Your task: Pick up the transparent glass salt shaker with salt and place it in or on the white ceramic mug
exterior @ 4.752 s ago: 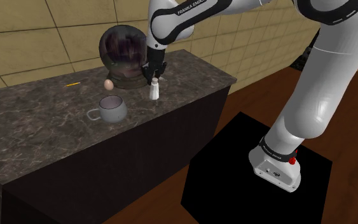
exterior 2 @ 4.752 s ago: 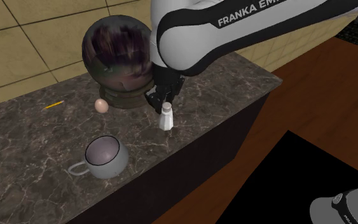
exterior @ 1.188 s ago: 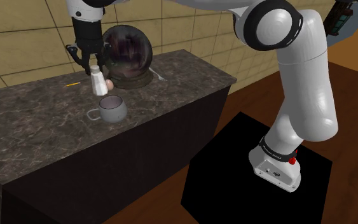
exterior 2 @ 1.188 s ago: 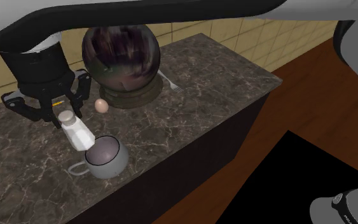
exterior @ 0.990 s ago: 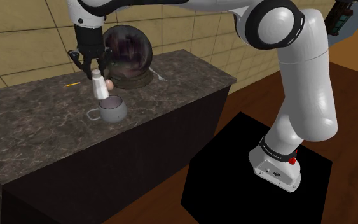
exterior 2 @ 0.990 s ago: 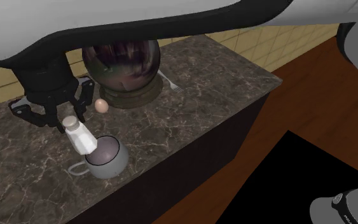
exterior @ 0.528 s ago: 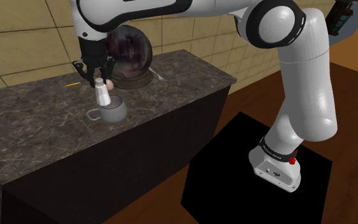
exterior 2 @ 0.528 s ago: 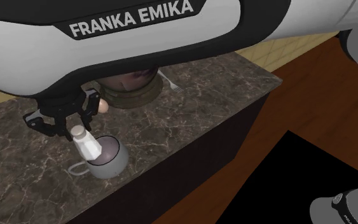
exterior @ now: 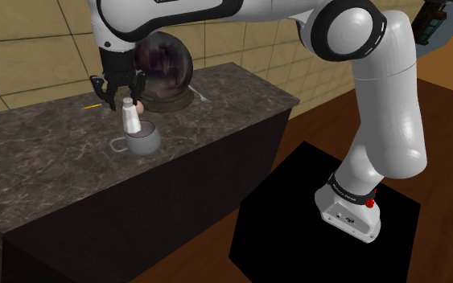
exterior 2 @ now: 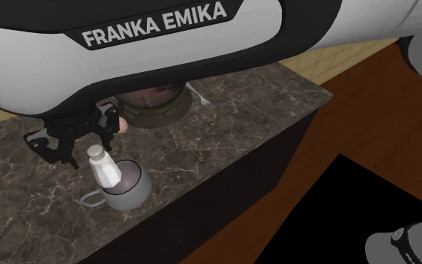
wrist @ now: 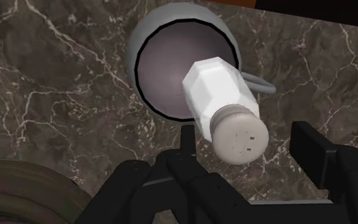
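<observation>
1 shaker point(wrist: 217, 95) aslant in mug point(wrist: 132, 54), gripper point(wrist: 247, 139) wide

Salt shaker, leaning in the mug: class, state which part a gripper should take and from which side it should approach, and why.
Probably the upper body below the cap, approached from above along its tilt. The base of the salt shaker sits inside the mug, whose wall blocks a lower grip; the top juts above the rim, and its flat facets suit two fingers.
</observation>
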Robot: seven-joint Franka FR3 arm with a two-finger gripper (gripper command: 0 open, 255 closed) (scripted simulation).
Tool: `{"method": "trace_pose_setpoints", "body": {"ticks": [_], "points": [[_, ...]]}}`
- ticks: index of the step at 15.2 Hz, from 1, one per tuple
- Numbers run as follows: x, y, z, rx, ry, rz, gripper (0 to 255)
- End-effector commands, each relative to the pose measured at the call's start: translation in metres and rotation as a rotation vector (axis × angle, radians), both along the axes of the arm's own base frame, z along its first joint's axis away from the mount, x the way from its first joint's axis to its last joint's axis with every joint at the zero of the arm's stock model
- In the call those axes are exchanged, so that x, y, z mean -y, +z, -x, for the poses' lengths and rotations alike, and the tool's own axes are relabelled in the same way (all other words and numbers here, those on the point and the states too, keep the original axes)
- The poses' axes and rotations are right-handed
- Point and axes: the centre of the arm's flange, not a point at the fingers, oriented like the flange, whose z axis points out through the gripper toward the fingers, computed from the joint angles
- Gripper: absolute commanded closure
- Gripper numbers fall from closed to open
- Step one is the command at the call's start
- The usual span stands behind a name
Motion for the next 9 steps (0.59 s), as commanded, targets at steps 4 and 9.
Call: {"method": "trace_pose_setpoints", "body": {"ticks": [4,9], "points": [[0.000,-0.001,0.000,-0.002,0.000,0.001,0],[0.006,0.048,0.003,-0.002,0.000,0.001,0]]}}
